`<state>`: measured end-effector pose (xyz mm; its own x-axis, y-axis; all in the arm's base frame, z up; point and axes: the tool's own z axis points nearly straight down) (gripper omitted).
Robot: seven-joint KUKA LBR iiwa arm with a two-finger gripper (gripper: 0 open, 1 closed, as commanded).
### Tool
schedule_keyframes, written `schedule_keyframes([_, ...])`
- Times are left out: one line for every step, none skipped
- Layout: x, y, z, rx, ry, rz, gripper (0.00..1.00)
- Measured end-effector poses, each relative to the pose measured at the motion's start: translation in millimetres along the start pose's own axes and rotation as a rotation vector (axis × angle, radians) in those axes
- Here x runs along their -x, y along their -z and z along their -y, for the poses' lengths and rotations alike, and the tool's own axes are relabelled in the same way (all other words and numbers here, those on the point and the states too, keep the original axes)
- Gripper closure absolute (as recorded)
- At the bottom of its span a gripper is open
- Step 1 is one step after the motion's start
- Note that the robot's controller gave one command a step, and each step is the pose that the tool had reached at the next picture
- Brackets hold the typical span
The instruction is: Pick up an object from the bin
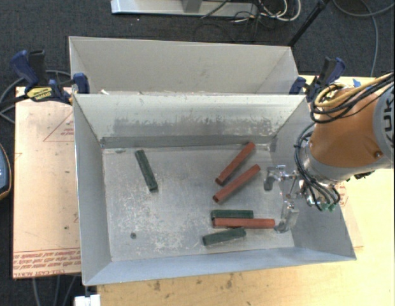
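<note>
A green stick (146, 169) lay alone toward the bin's (89, 171) left. Right of centre, two slanted red sticks (236, 162) sat above a cluster (232, 214) — green, red, green. By the right wall the gripper (280, 199) stood spread and empty, one finger (288, 218) beside the long red stick's (243, 222) end — it would likely need to centre astride that stick before closing.

1. My arm (387, 123) reaches in from the right, its wrist under the orange cover (341, 145).
2. Cables (326, 97) loop over the top of the cover.
3. My gripper (280, 199) sits low off the wrist's left side, pointing down.
4. Its fingers (270, 178) are spread well apart, one farther from me, one nearer.
</note>
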<state>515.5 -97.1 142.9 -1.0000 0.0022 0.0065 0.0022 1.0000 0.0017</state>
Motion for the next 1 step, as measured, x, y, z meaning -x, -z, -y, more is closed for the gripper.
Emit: schedule_keyframes([-23.4,-76.5,-3.9,0.0,-0.028,0.007,0.0])
